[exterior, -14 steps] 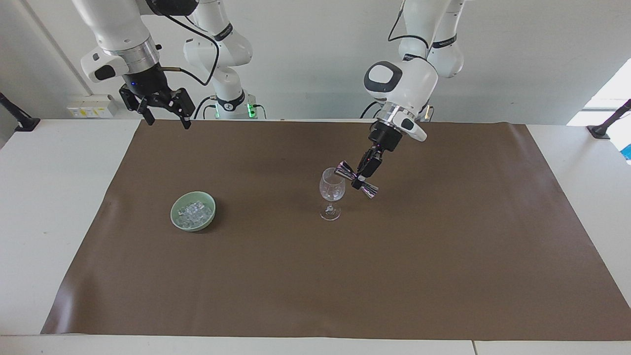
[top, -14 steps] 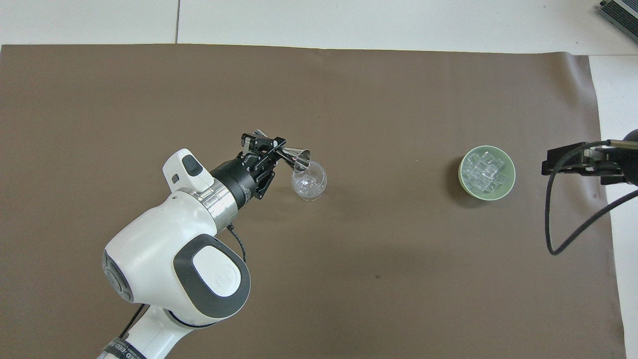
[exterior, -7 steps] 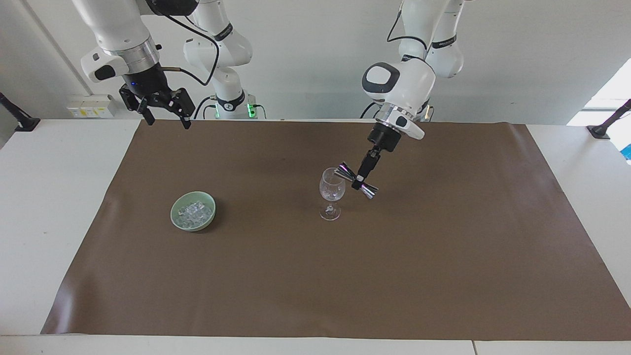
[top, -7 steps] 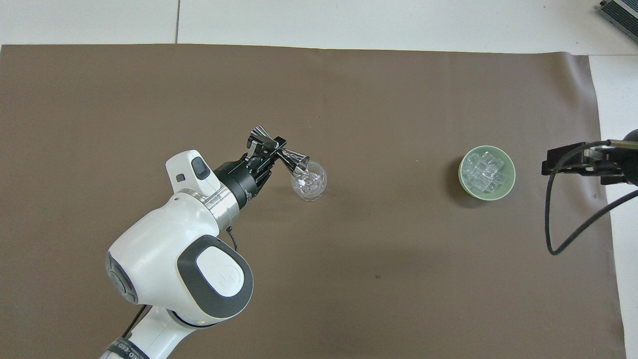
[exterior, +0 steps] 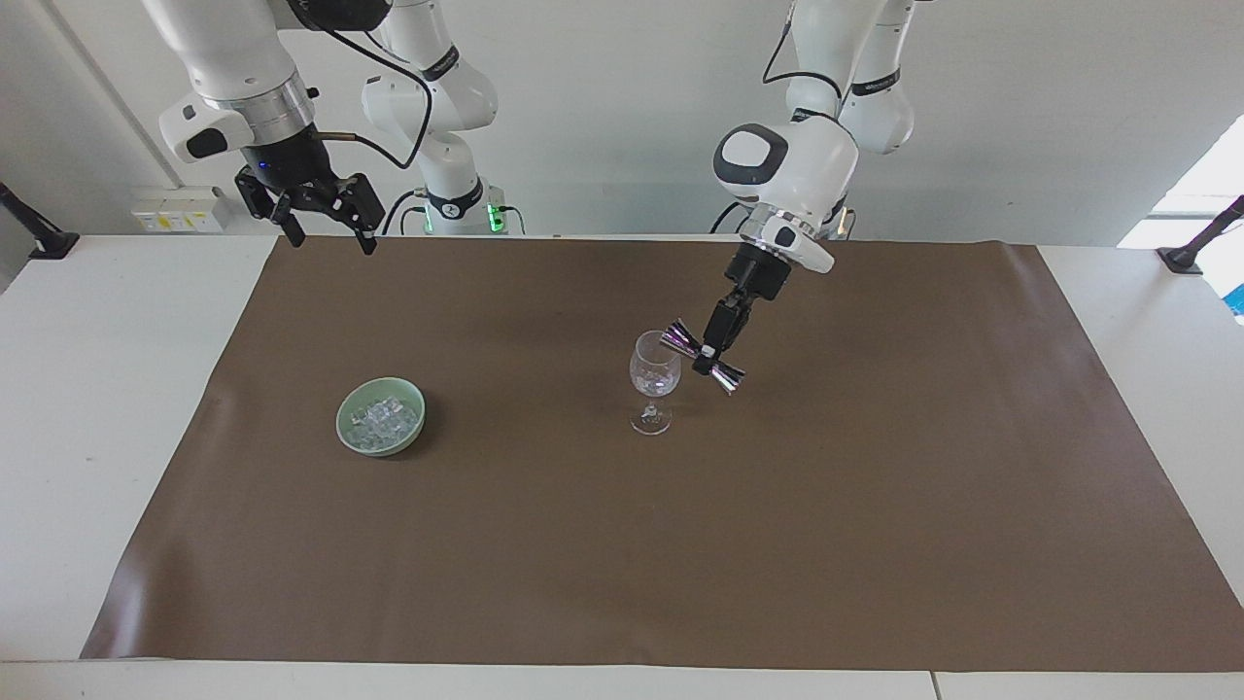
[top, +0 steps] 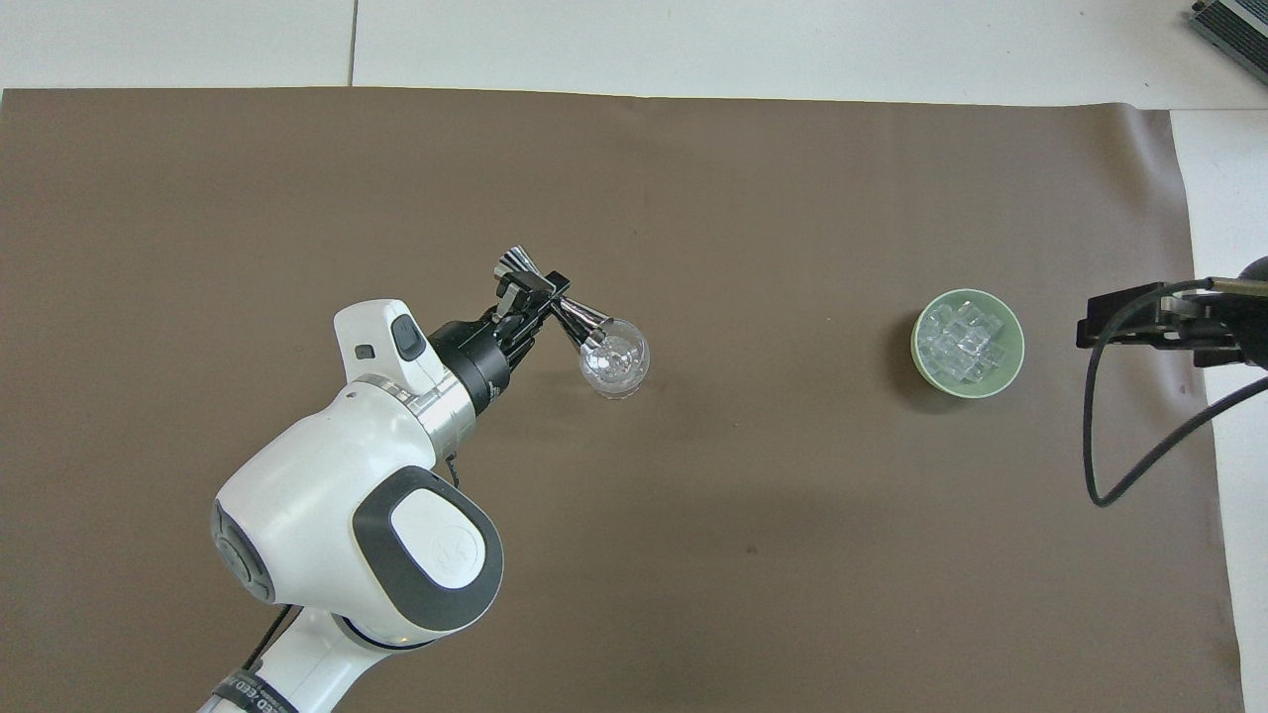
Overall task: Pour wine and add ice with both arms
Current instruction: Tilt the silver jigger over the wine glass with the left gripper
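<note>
My left tool [exterior: 712,351] clamped shiny double-cone jigger [exterior: 702,356] at waist, beside wine glass [exterior: 653,381] rim. Jigger's long axis tilted, lower mouth pointed into glass bowl, other end toward left arm's end of worktop [exterior: 58,408]. Against second ago: jigger tipped slightly steeper, mouth closer over rim. Ice [top: 959,343] heaped in green bowl [top: 1012,368], well apart from glass toward right arm's end. My right tool [exterior: 325,222] waited up there, fingers spread wide, empty.
</note>
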`<action>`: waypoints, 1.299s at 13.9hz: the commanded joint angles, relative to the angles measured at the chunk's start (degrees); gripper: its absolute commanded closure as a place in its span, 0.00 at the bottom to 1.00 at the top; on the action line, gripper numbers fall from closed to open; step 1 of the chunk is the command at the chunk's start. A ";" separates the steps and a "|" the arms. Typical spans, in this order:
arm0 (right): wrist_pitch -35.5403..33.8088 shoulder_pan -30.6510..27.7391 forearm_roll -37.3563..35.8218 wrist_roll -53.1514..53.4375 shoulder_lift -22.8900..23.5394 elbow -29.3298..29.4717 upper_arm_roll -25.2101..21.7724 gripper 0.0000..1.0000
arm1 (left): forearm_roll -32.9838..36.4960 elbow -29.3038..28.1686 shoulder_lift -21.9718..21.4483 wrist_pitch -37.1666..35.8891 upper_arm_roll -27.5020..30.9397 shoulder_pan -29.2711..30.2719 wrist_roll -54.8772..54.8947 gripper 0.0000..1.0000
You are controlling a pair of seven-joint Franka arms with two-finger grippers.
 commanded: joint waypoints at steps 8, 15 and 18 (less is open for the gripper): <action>-0.14 -0.26 0.03 -1.12 -1.26 -1.31 0.23 0.00 | 0.53 -0.61 -0.10 4.55 0.85 -2.55 6.59 1.00; -0.14 -0.26 0.03 -1.03 -1.26 -1.31 0.23 0.00 | 0.53 -0.08 -0.01 4.55 0.85 -2.99 11.51 1.00; -0.14 -0.26 0.03 -1.03 -1.26 -1.31 0.23 0.00 | 0.53 0.09 0.08 4.46 0.85 -2.99 11.60 1.00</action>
